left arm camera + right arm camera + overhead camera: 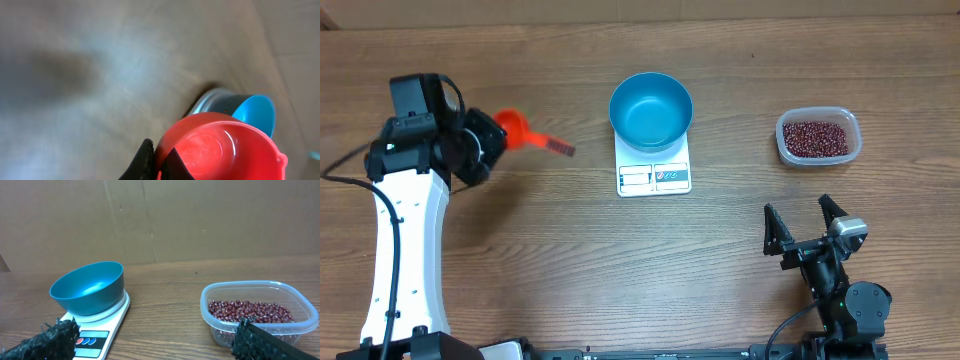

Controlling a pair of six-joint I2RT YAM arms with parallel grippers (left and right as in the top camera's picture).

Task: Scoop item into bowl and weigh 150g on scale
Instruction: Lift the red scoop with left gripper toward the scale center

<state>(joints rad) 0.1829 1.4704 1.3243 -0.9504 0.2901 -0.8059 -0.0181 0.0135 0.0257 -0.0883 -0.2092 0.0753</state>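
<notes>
left tool clamping red scoop, bowl on scale

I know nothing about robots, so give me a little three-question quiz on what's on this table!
1. True or false: the bowl stands on the scale.
2. Which hand holds the scoop? A left, B right, C neither.
3. Fill in: the beans lie in the clear ___.

Key
1. True.
2. A: the left hand is shut on the scoop's rim.
3. tub.
</notes>
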